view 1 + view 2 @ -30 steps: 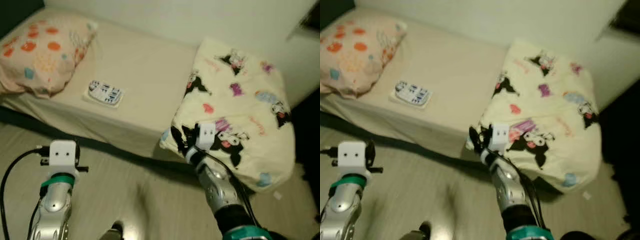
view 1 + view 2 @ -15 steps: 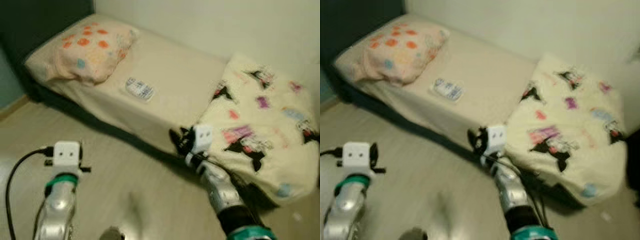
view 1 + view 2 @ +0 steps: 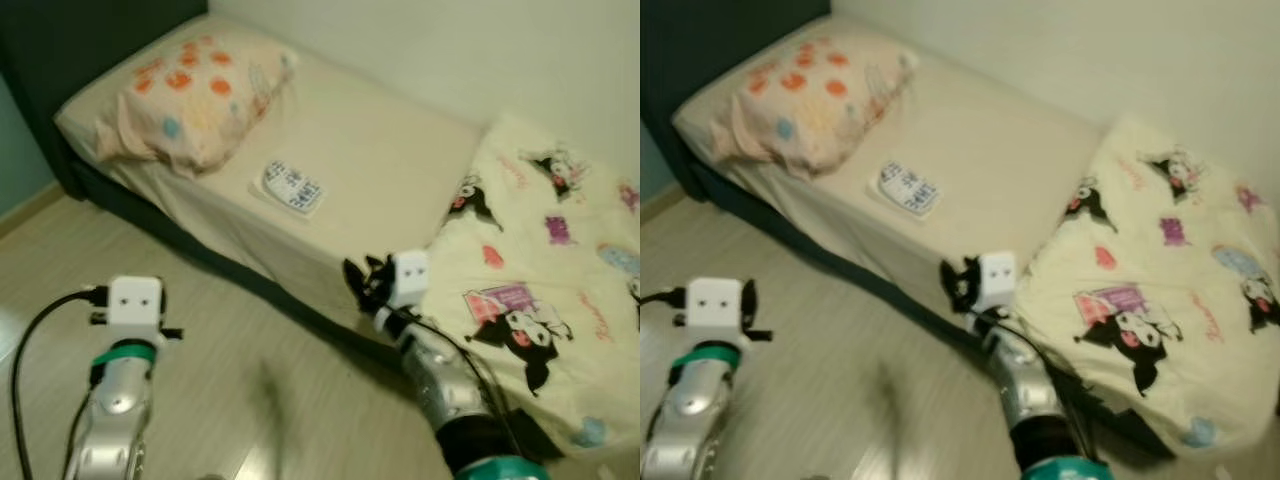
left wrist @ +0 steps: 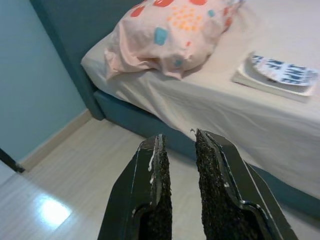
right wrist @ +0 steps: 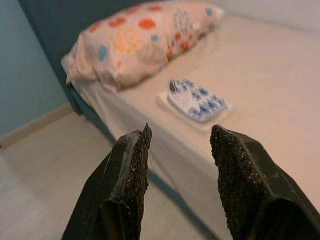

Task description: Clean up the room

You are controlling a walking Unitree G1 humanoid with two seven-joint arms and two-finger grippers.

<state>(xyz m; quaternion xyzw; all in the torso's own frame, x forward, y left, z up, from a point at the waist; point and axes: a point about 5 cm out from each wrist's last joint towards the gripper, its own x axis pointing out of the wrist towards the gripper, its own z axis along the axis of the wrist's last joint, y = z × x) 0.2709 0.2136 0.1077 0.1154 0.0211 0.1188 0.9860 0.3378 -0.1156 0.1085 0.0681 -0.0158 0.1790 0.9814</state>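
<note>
Closest to us, our left gripper (image 4: 179,150) hangs low over the wooden floor (image 3: 200,330), away from the bed. Its two black fingers sit close together with only a thin gap, and they hold nothing.

A bit farther on, our right gripper (image 5: 180,145) is up by the edge of the bed (image 3: 400,170). Its fingers are spread apart and empty. We see the thing to tidy right between them, farther off: a small pouch with blue and white marks (image 5: 196,101), lying flat on a pale square pad (image 5: 165,100).

On the bed, the pouch (image 3: 292,185) lies near the front edge of the sheet, ahead of our right gripper and off to its left. Its long side runs slantwise across the bed, not straight toward us. We think our right arm is the nearer one, since it is already beside the mattress and pointing that way.

To our right, the cartoon blanket (image 3: 540,280) is heaped on the bed and droops over the edge.

Farthest away, the spotted pillow (image 3: 190,90) rests at the head of the bed.
</note>
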